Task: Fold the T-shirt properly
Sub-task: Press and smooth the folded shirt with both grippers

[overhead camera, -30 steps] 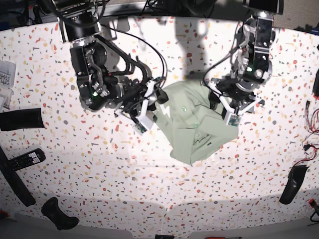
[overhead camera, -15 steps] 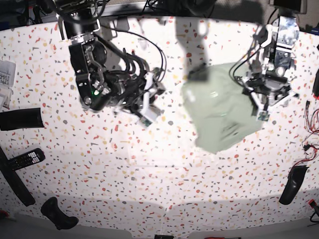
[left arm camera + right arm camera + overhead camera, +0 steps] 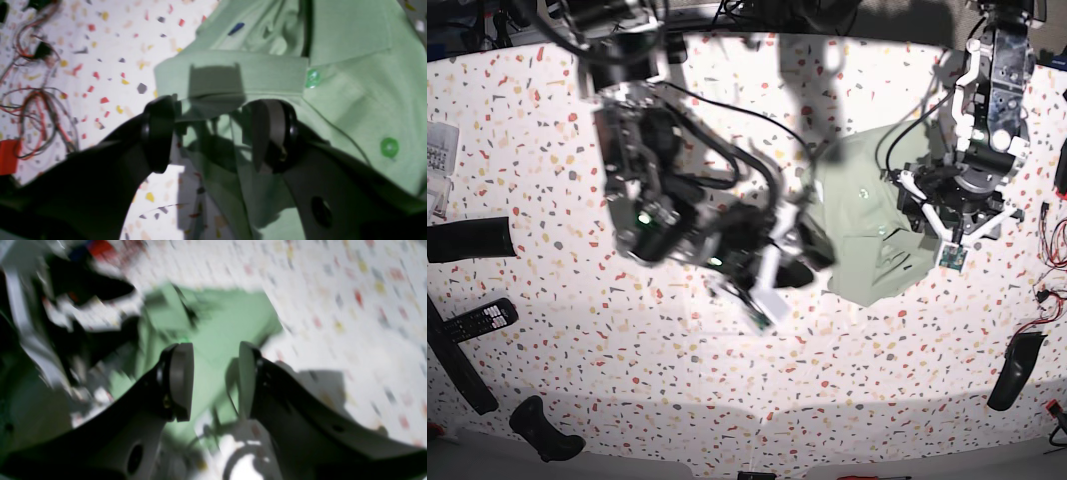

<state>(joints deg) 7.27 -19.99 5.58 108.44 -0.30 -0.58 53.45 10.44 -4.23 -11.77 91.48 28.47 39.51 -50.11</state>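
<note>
No containers observed. Right gripper (image 3: 772,285), jaws apart and gripping nothing, has advanced from table (image 3: 527,150) centre-left to the T-shirt's (image 3: 867,235) left edge. T-shirt lies bunched right of centre, shifted slightly since half a second ago. Left gripper (image 3: 213,133) is part open above the T-shirt, holding nothing.

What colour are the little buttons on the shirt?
Bright green buttons on the pale green T-shirt, clearest in the left wrist view.
</note>
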